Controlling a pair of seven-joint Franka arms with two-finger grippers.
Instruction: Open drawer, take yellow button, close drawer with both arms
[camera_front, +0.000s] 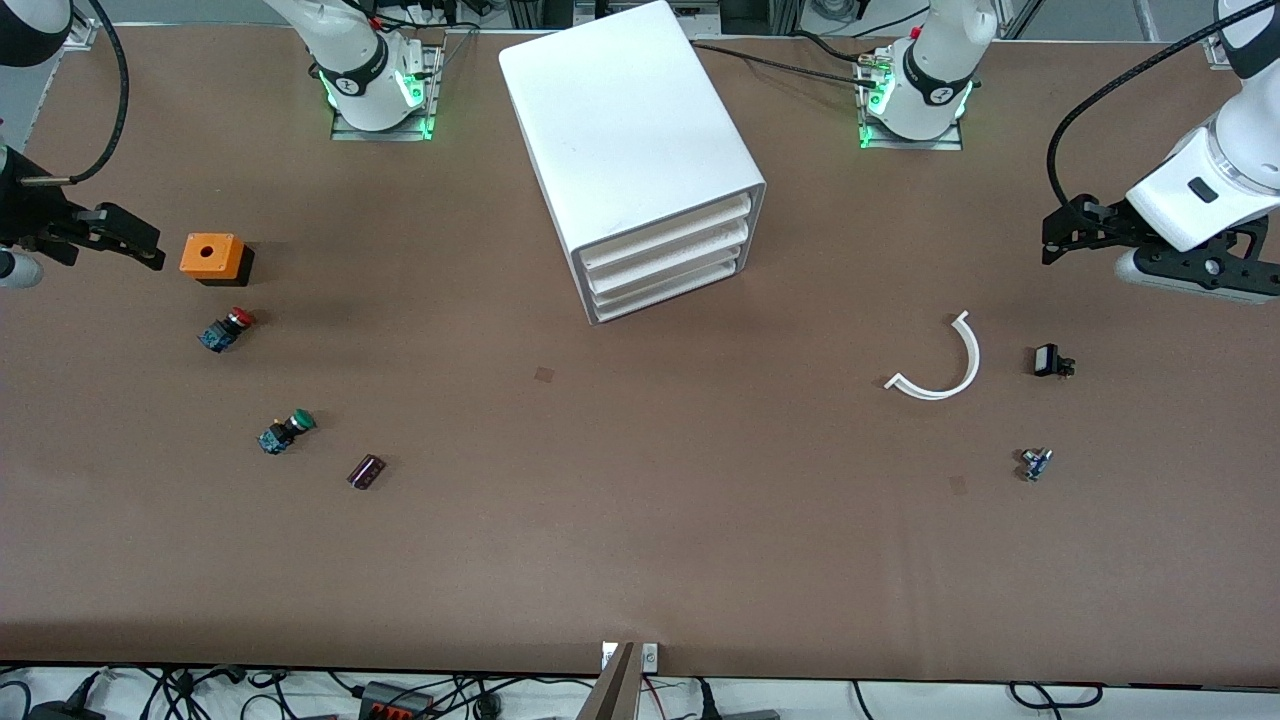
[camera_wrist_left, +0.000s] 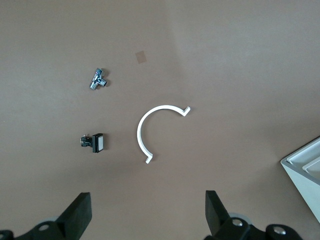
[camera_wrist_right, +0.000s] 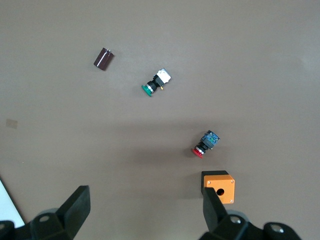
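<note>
The white cabinet (camera_front: 625, 110) stands mid-table between the two arm bases, and one of its corners (camera_wrist_left: 305, 172) shows in the left wrist view. Its uppermost drawer (camera_front: 665, 232) is pushed in flush, like the two below it. The button is hidden. My left gripper (camera_front: 1065, 232) (camera_wrist_left: 147, 200) hangs open over the left arm's end of the table with nothing between its fingers. My right gripper (camera_front: 140, 242) (camera_wrist_right: 145, 197) hangs open over the right arm's end, beside an orange box (camera_front: 212, 256), also holding nothing.
At the right arm's end lie the orange box (camera_wrist_right: 220, 186), a red-capped switch (camera_front: 227, 328) (camera_wrist_right: 206, 143), a green-capped switch (camera_front: 287, 431) (camera_wrist_right: 156, 82) and a dark cylinder (camera_front: 366, 471). At the left arm's end lie a white curved strip (camera_front: 945, 365) (camera_wrist_left: 150, 125), a black part (camera_front: 1050, 361) and a small metal part (camera_front: 1036, 463).
</note>
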